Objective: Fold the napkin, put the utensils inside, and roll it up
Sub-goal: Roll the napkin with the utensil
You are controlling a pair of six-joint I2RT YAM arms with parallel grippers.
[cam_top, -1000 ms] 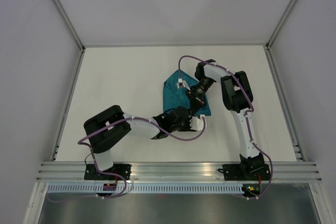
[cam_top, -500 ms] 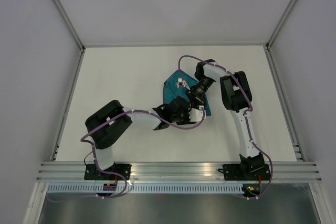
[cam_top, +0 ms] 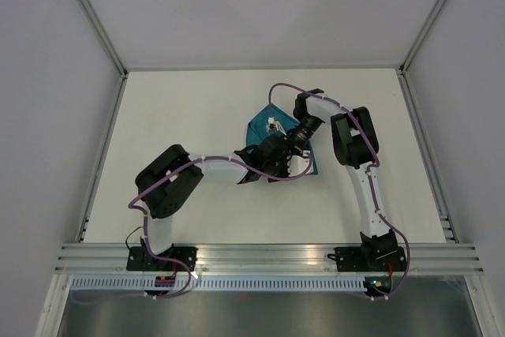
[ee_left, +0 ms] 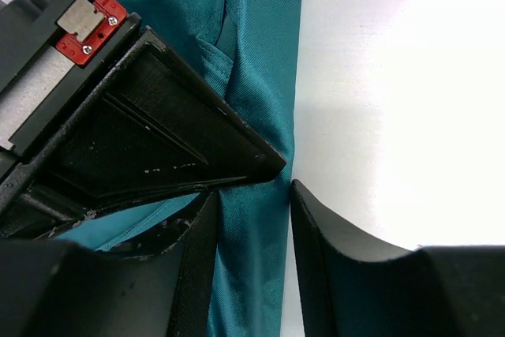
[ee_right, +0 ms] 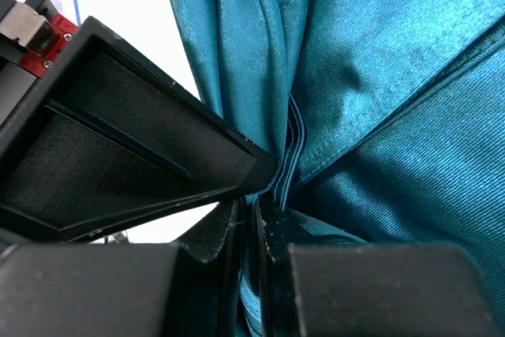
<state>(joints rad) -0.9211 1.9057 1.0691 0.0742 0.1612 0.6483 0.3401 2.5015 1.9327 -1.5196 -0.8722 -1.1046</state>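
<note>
Napkin: the teal napkin lay bunched on the white desk, right of centre, with both arms meeting over it.
Cloth shape: it was gathered into long ridges and overlapping layers, not a flat square.
Right fingers: the right fingers were pinched almost together on a raised fold of the napkin, with hem layers showing between the tips.
Left fingers: the left fingers stood apart, straddling a narrow strip along the napkin's edge, with bare desk just beside the outer finger. They gripped nothing.
Spacing: the two sets of fingers were tip to tip, almost touching, over the same stretch of cloth.
Step in hand: most likely the fold, with the left arm taking a second hold beside the right one.
Next move: probably to close the left fingers on the edge strip, then draw the two holds apart so the cloth tightens and can be laid over flat.
Risk: the layers could slip, or only the top one be caught.
</note>
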